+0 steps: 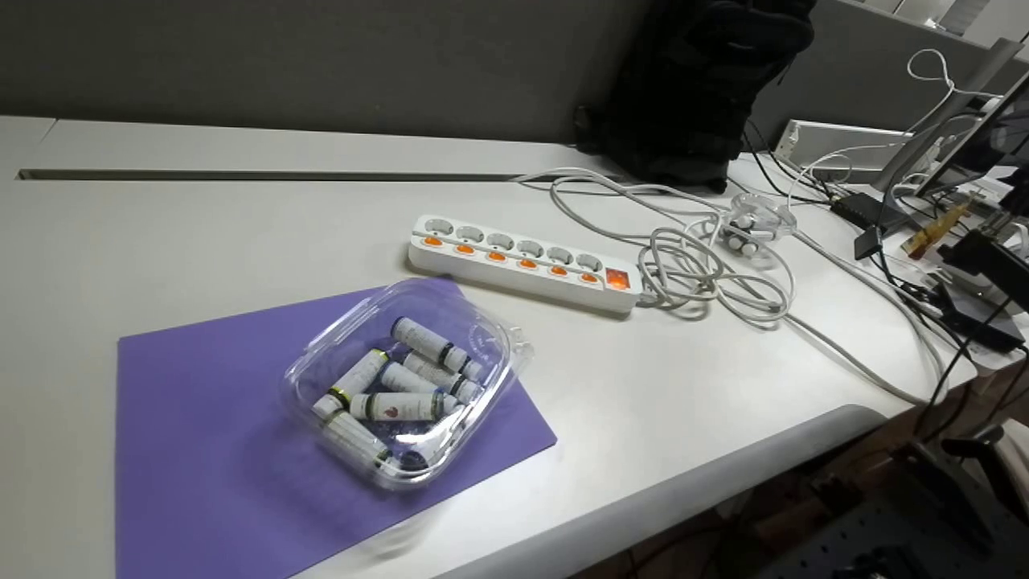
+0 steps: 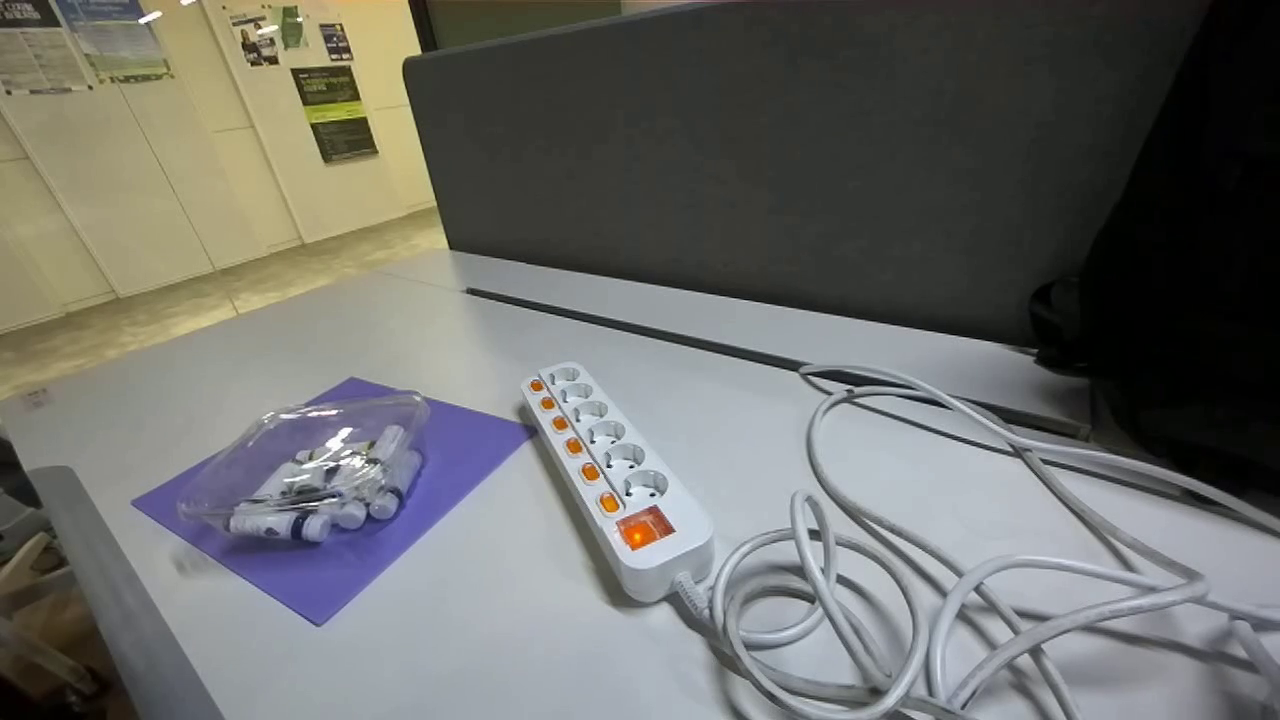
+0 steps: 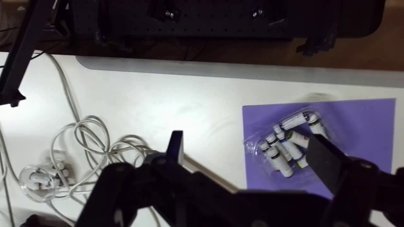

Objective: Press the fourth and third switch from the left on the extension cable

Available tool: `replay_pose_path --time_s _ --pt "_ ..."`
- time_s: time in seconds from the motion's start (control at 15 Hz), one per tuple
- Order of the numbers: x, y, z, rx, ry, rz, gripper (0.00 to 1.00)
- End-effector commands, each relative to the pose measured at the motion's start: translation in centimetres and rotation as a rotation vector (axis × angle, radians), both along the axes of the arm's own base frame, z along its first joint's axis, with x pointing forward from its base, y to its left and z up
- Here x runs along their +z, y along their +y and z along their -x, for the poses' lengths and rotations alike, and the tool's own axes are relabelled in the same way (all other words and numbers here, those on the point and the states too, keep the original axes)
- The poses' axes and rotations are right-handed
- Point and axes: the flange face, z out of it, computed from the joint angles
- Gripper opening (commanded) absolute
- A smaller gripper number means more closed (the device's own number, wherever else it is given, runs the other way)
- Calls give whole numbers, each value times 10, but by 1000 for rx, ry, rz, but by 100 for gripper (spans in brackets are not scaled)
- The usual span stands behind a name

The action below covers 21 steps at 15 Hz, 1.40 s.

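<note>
Placement: The white desk carries all the items under review. A purple sheet lies flat on it, and a transparent tub rests on the sheet; I judge that neither has a part in my task. The extension cable lies near a corner of the sheet, sockets and switches facing up, which suits a press from above. Its cord leaves one end in loose loops. Nothing visible braces the body, so a sideways push could, in my assessment, slide it. Small bottles lie jumbled in the tub, presumably to stop them rolling. The main switch glows beside the cord end. Of the six orange switches, I take the fourth switch and third switch to be the middle pair.

Tool: My gripper shows in the wrist view, where it hides most of the extension cable. Its fingers stand wide apart with nothing held between them. Neither exterior view shows it at the switches, so I record no contact. Before pressing, I would recommend bringing the fingers together into one narrow tip.
</note>
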Motion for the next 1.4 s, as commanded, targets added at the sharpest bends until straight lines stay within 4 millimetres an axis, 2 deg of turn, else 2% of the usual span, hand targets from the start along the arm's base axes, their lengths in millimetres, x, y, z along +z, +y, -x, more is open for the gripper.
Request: replay_pose_path --time_s 0.0,0.33,0.6,0.73,0.8,0.93,1.2,1.33 --pt "-2 -59 -5 -158 -105 13 100" --pt "-2 -126 -45 -286 -337 1 100" --pt "-9 -165 -87 -332 -471 -20 100" --pt "-12 -171 -94 -333 -487 5 100" --pt "-15 -167 -81 -304 -472 -18 100" --pt "-21 -172 -89 -308 -469 -11 100" --pt "-19 -172 -90 -309 -472 -11 100" --pt "-19 -183 -104 -303 -444 -34 100"
